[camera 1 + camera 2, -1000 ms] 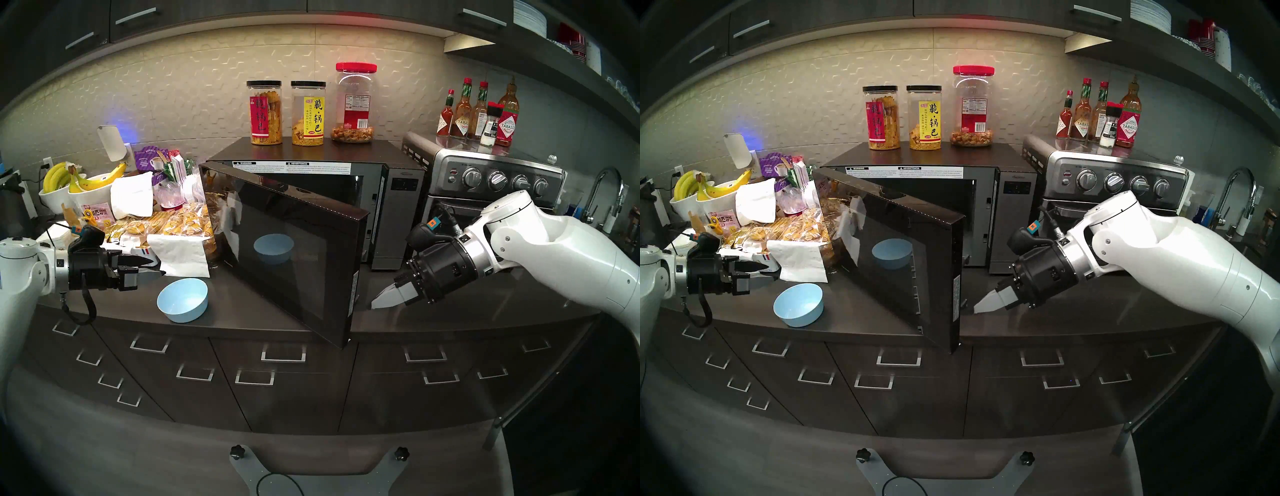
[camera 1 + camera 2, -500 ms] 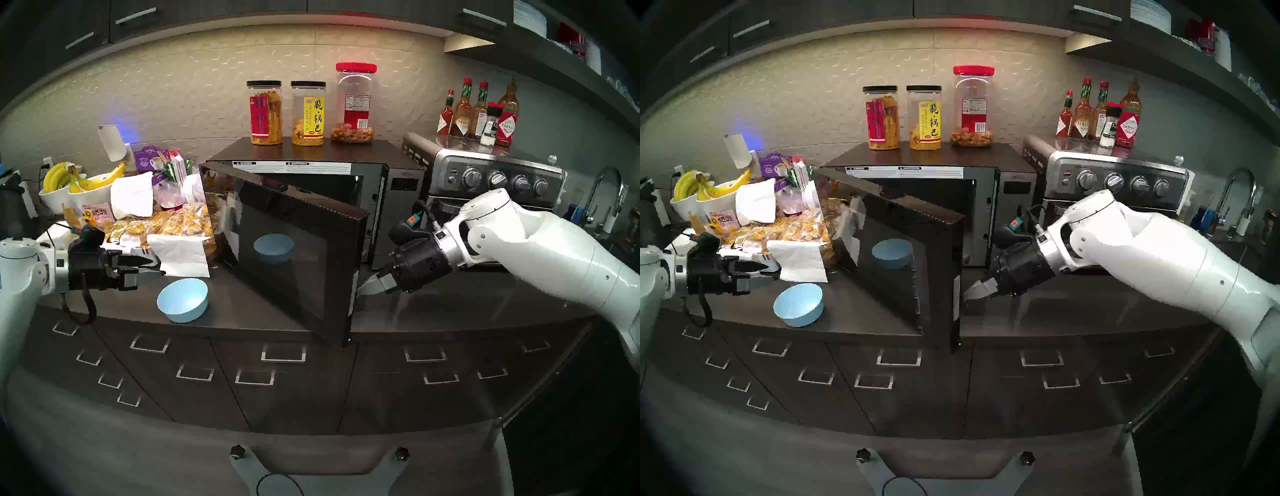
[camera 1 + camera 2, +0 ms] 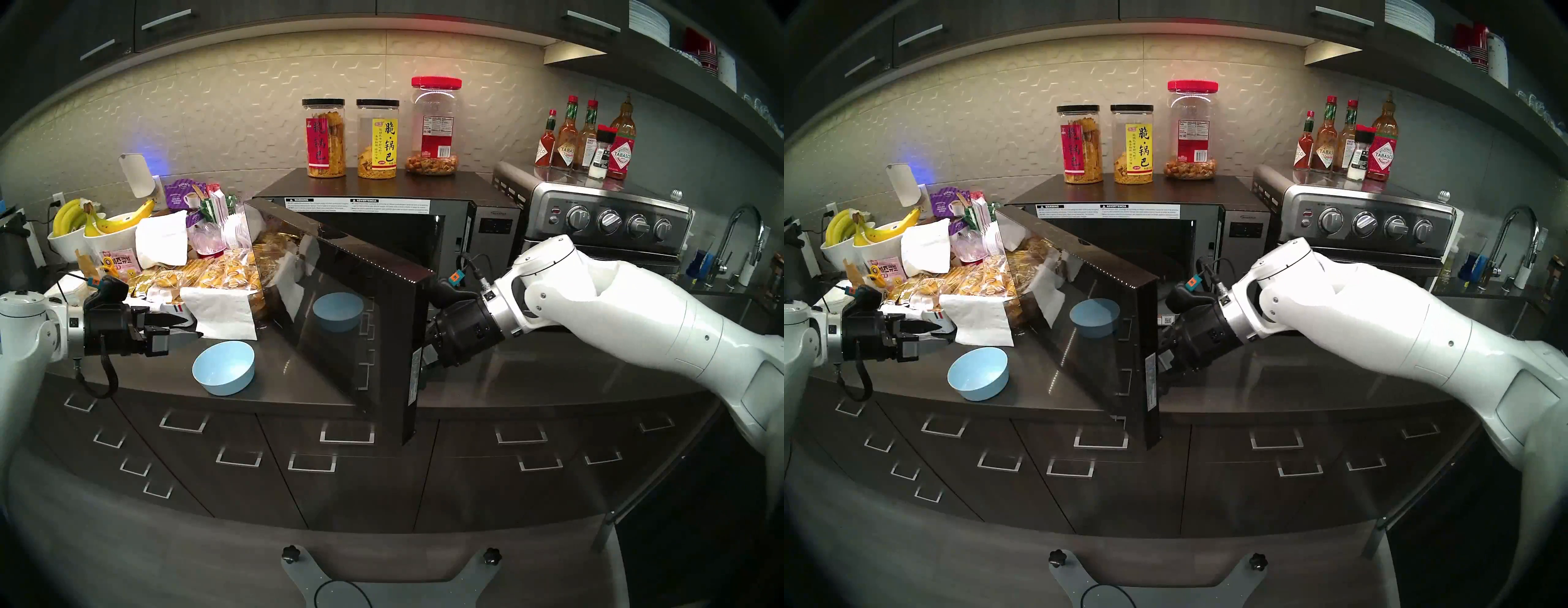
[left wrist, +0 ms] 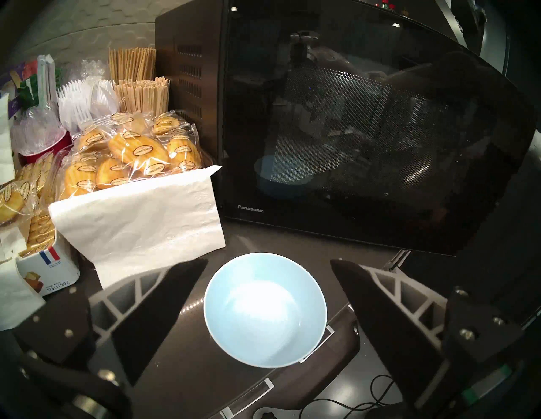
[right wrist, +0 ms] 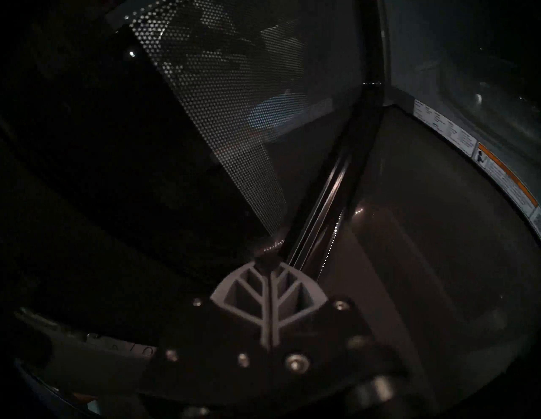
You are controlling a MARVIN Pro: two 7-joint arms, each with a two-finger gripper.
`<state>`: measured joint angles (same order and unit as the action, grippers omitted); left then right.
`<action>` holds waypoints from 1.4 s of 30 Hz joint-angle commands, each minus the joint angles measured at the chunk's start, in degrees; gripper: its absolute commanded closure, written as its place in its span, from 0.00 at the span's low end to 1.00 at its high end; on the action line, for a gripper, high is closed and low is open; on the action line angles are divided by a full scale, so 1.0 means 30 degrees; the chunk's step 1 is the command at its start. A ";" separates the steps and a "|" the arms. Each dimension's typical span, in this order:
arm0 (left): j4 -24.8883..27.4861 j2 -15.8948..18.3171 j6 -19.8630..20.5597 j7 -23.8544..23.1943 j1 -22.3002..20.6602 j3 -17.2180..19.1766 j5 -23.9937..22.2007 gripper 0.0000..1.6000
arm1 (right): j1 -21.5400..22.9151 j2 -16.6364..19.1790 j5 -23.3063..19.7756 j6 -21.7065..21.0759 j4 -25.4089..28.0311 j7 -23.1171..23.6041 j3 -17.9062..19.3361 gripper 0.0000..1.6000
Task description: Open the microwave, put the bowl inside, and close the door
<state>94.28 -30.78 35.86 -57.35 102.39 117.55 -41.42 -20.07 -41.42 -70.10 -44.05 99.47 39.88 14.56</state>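
The light-blue bowl (image 3: pixel 223 367) (image 4: pixel 265 310) stands upright on the dark counter, left of the microwave (image 3: pixel 494 237). Its glossy black door (image 3: pixel 339 305) (image 4: pixel 366 140) stands part open, hinged on the left, and mirrors the bowl. My left gripper (image 3: pixel 191 327) (image 4: pixel 268 261) hovers open just left of the bowl, a finger to each side and nothing held. My right gripper (image 5: pixel 268 262) is shut and empty, its tips against the door's inner face near the lower free edge. In the head views the door edge hides those tips; only the black wrist (image 3: pixel 464 335) and the grey base of the fingers show.
Three snack jars (image 3: pixel 377 140) stand on the microwave top. A toaster oven (image 3: pixel 602 220) with sauce bottles (image 3: pixel 589 140) is to the right, a faucet (image 3: pixel 738 237) beyond. Packaged cakes (image 3: pixel 220 276), a white napkin (image 3: pixel 222 312) and banana bowls (image 3: pixel 93 237) crowd the left.
My right gripper has moved left and back, in behind the door's free edge, and the door has swung wider open. Left gripper and bowl have stayed put.
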 commanded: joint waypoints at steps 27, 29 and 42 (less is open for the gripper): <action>0.0105 0.0086 0.0005 0.0007 -0.0121 0.0290 -0.0035 0.00 | -0.1194 -0.5436 -0.2321 -0.1336 0.2139 -0.3945 0.0243 1.00; 0.0104 0.0086 0.0004 0.0007 -0.0121 0.0290 -0.0035 0.00 | -0.1240 -0.5747 -0.2410 -0.1400 0.2156 -0.4226 0.0275 1.00; 0.0121 0.0076 0.0017 0.0014 -0.0105 0.0314 -0.0033 0.00 | -0.1483 -0.6367 -0.2784 -0.1739 0.2376 -0.5470 0.0359 1.00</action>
<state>94.29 -30.78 35.86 -57.35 102.39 117.59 -41.42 -24.84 -58.93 -77.59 -49.18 106.06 24.44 14.78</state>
